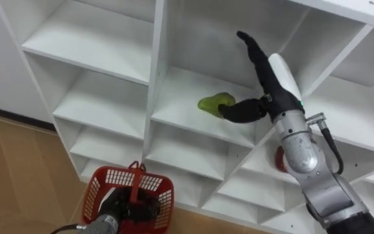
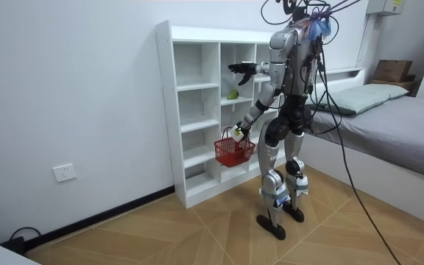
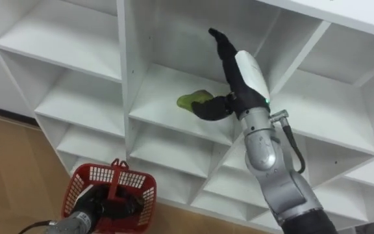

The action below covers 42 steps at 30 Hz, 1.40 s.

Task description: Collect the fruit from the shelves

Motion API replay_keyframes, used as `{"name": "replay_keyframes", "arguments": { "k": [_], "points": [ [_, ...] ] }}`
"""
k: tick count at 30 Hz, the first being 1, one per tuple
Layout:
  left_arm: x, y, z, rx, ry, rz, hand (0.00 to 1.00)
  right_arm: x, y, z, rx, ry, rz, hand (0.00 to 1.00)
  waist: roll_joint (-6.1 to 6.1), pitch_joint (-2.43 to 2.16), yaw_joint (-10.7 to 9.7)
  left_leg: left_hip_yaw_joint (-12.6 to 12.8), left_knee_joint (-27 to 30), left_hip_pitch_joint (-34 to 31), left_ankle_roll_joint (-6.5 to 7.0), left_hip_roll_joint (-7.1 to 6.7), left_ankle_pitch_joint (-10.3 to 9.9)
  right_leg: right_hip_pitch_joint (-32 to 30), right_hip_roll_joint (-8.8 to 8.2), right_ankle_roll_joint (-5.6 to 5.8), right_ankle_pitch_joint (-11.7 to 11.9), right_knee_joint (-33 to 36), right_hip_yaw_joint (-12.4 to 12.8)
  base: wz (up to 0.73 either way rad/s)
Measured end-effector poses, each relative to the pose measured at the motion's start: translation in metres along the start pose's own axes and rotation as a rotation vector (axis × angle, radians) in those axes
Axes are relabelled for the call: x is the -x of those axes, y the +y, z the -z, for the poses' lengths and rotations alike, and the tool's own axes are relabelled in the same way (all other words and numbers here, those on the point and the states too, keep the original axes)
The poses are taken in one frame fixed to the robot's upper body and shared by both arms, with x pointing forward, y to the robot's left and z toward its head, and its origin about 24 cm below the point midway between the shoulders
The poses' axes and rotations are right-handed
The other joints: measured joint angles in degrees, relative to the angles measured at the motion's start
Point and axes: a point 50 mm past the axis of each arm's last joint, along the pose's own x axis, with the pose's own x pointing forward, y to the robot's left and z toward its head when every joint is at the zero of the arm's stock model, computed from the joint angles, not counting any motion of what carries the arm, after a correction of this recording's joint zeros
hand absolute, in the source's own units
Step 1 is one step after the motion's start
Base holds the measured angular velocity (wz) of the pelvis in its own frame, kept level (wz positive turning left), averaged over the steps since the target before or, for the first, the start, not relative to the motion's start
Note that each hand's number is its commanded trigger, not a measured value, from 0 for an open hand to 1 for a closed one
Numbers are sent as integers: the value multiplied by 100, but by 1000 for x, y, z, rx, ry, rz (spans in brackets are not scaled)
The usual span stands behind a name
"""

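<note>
A green fruit (image 1: 213, 102) lies on a middle shelf of the white closet (image 1: 102, 45). My right hand (image 1: 265, 71) reaches into that compartment, open, with straight fingers pointing up along the back wall. Its thumb stretches toward the fruit's right side and is at or touching it. A red fruit (image 1: 279, 158) shows in a lower compartment of the next column to the right, half hidden by my right forearm. Low at the left, my left hand (image 1: 112, 218) is shut on the handle of a red basket (image 1: 102, 188), which hangs in front of the lower shelves. What lies in the basket is hidden.
I stand close to the closet (image 2: 197, 110) on a wooden floor (image 2: 197, 228). A bed (image 2: 389, 125) stands behind me at the room view's right. The other compartments look bare. Shelf dividers (image 1: 156, 71) flank the compartment that holds my right hand.
</note>
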Motion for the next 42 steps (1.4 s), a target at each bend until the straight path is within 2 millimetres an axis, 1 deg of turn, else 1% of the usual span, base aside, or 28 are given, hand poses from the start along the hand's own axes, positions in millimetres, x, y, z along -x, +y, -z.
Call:
{"name": "replay_keyframes", "arguments": {
  "k": [5, 7, 12, 16, 19, 23, 28, 31, 33, 34, 37, 39, 42],
  "points": [
    [1, 4, 5, -28, 34, -7, 100, -6, -2, 5, -30, 41, -1, 0, -63, -10, 1, -6, 35, -30, 9, -6, -8, 5, -11, 21, 18, 2, -4, 1],
    [1, 7, 5, -16, 41, -14, 100, -6, -1, 6, -58, 55, -11, 0, -65, -11, 4, -15, 91, -47, 12, -6, -10, 5, -12, 22, 18, 3, -5, 4],
    [2, 6, 4, -54, 39, -10, 100, -7, -2, 16, -118, 109, -41, 0, -57, -6, 19, -150, 207, -103, 13, -19, -25, 5, -8, 23, 21, 6, 6, 11],
    [3, 5, 3, -53, 31, -4, 100, -9, 0, 29, -111, 176, -79, 0, -44, 4, 148, -153, 210, -110, 12, -17, -26, 7, -2, 23, 21, 7, 12, 3],
    [3, 4, 1, -53, 23, -3, 100, -8, 2, 33, -111, 196, -111, 0, -25, 17, 148, -214, 259, -160, 5, -21, -31, 0, 6, 23, 20, 5, 14, 8],
    [3, 4, 2, -53, 26, -2, 100, -7, 2, 34, -114, 203, -130, 0, 4, 39, 158, -216, 259, -173, -1, -16, -35, -4, 15, 23, 20, 5, 17, 2],
    [3, 4, 0, -53, 15, 10, 100, -7, 3, 37, -113, 214, -133, 0, 8, 38, 189, -224, 264, -204, -3, -13, -36, -9, 17, 23, 20, 5, -1, 0],
    [3, 2, -5, -52, -4, 19, 100, -15, -1, 37, -109, 237, -124, 0, -5, 24, 255, -226, 266, -295, -4, -15, -35, -109, 16, 21, 21, 17, -19, 0],
    [3, 1, -4, -54, 2, 28, 100, -22, -4, 37, -99, 246, -113, 0, -8, 22, 278, -223, 318, -343, -5, -12, -34, -133, 17, 18, 23, 18, 4, 0],
    [3, 1, -4, -55, 3, 32, 100, -26, -6, 35, -94, 247, -102, 0, -19, 14, 293, -224, 338, -372, -5, -10, -33, -163, 19, 14, 25, 19, 4, 0],
    [3, -1, -3, -58, 5, 45, 100, -36, -12, 27, -84, 227, -77, 0, -27, 15, 321, -223, 351, -430, -5, -12, -33, -217, 20, 10, 29, 14, 3, 0],
    [3, 0, -3, -58, 6, 46, 100, -39, -14, 25, -81, 225, -68, 0, -57, 11, 334, -225, 348, -450, -5, -12, -33, -237, 22, 9, 29, 13, -2, 0],
    [3, 0, -1, -58, 13, 45, 100, -39, -14, 26, -79, 230, -63, 0, -120, 20, 377, -237, 351, -493, -5, -14, -33, -275, 23, 9, 29, 8, -8, 1]
  ]
}}
